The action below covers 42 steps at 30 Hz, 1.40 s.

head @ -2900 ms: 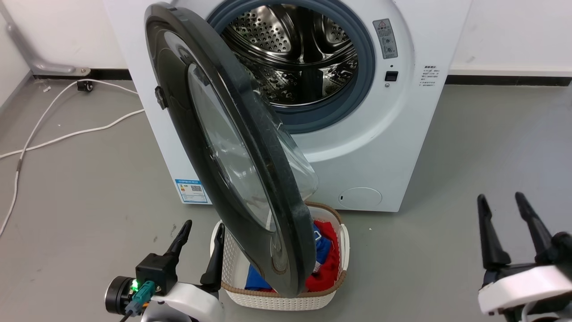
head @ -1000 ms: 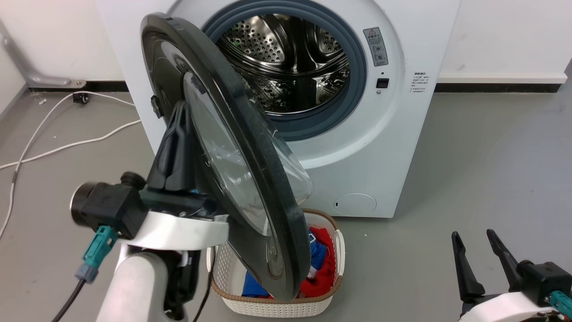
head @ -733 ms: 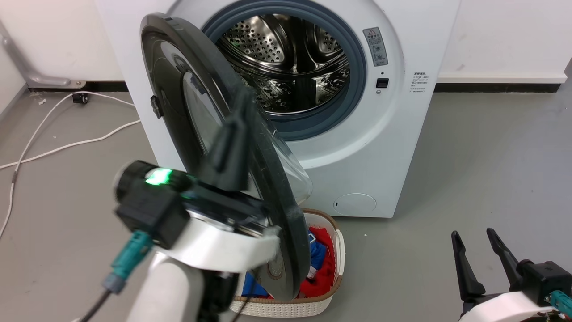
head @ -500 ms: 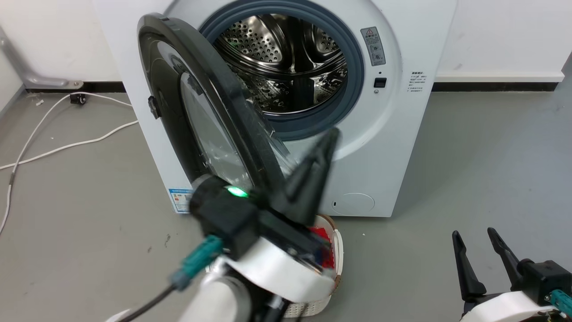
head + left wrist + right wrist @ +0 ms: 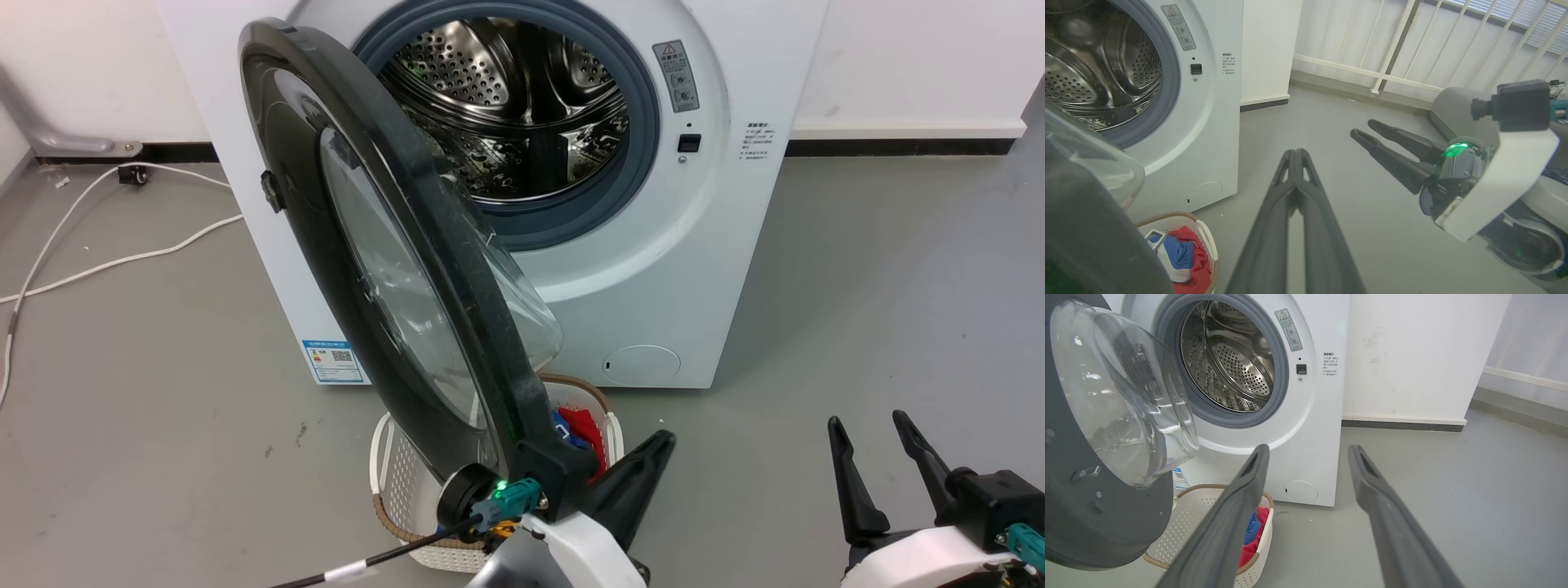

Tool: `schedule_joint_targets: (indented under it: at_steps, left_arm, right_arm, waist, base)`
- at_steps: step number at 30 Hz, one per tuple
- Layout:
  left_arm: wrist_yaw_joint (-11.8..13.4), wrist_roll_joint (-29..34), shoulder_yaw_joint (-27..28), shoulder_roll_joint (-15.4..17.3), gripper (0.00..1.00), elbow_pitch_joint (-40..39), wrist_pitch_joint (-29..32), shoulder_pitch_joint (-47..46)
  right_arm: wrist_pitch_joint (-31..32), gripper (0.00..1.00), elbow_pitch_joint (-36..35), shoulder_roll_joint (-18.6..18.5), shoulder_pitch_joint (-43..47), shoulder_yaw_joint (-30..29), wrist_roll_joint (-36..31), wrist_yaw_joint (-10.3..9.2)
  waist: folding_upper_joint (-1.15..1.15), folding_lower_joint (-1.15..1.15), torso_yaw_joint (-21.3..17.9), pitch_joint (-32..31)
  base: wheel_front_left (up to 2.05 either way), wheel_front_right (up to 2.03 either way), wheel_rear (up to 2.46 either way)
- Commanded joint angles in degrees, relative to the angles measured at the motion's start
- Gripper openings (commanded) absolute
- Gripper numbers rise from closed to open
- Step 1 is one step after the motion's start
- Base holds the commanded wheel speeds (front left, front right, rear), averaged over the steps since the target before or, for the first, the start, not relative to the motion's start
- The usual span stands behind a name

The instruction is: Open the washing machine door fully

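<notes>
The washing machine door point(image 5: 384, 278) stands ajar before the washing machine point(image 5: 653, 269), lower rim over the basket point(image 5: 390, 482), open floor point(image 5: 857, 286) rightward. Left wrist: my left pincer point(image 5: 1294, 154), pressed together, touches nothing. Right wrist: my right pincer point(image 5: 1309, 448) spread, empty.

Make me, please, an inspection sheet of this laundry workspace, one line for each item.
Surface: grey floor, bare, a few small specks.
Job's things: washing machine door swung out partway from the washing machine; steel drum exposed.
Clutter: white laundry basket with red and blue clothes, on the floor beneath the door's lower edge.
Grippers: left gripper shut and empty, beside the door's lower rim, fingers pointing away from it; right gripper open, empty, apart from the door.
Cables: white cable lying loose on the floor left of the machine.
Surroundings: white wall; pale railing.
</notes>
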Motion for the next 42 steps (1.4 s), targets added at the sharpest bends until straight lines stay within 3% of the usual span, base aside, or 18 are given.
schedule_joint_targets:
  at_steps: [1, 9, 21, 29, 42]
  left_arm:
    - [0.6, -0.1, 0.4, 0.0, 0.00, 2.2, -0.6, 0.3]
    - [2.4, -0.7, 2.7, 0.0, 0.00, 9.3, -3.0, -0.5]
    - [4.7, -2.1, 7.0, 1.4, 0.00, 14.1, -6.9, 0.0]
    - [5.1, -2.3, 7.5, 2.8, 0.00, 13.4, -8.1, 1.2]
    - [7.1, -2.0, 7.7, 4.5, 0.00, 7.0, -8.6, 4.4]
  right_arm:
    - [-0.3, 1.00, 0.2, 0.2, -0.6, 0.0, 0.2, -0.01]
    - [-0.3, 1.00, 0.6, 0.4, -0.8, 0.3, 0.3, -0.01]
    - [-0.1, 1.00, 1.1, 1.1, -0.5, 0.3, 0.8, -0.01]
    - [-0.7, 1.00, 0.9, 1.2, -0.8, 0.7, 1.0, -0.01]
    - [-1.5, 1.00, 1.4, 1.5, -0.6, 1.2, 1.6, -0.01]
  waist:
    - [0.00, 0.00, 0.0, 0.1]
    - [0.00, 0.00, -0.4, 0.4]
    - [0.00, 0.00, 0.1, 0.5]
    - [0.00, 0.00, 1.4, 0.3]
    - [0.00, 0.00, 6.8, 0.7]
  base:
    - [0.00, 0.00, 0.00]
    - [0.00, 0.00, 0.00]
    - [0.00, 0.00, 0.00]
    - [0.00, 0.00, 0.00]
    - [0.00, 0.00, 0.00]
